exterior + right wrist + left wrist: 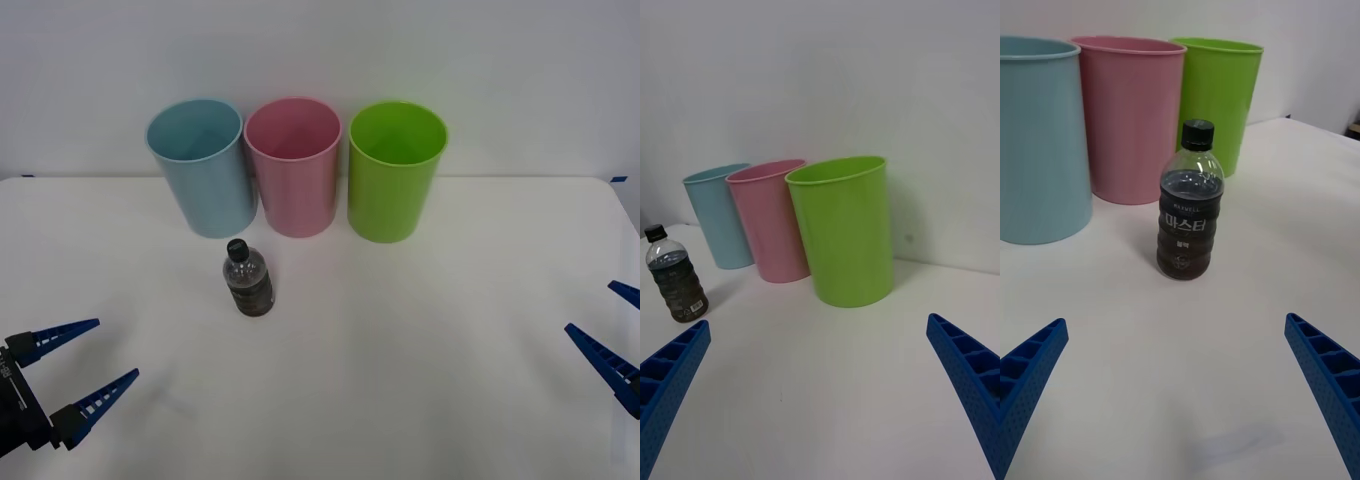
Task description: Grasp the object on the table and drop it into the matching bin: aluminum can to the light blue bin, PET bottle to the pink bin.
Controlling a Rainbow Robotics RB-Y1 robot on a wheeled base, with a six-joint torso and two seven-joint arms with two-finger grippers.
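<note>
Left gripper (85, 375), blue ribbed fingers spread, empty, low over white table (420, 340). Right gripper (610, 325) likewise. Small clear black-capped PET bottle (247, 279) upright before tall pink plastic bin (293, 170). Grasp not started.

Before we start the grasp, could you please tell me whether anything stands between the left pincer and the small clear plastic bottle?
Nothing visible: bare white table lies between the open left pincer and the upright small clear plastic bottle.
</note>
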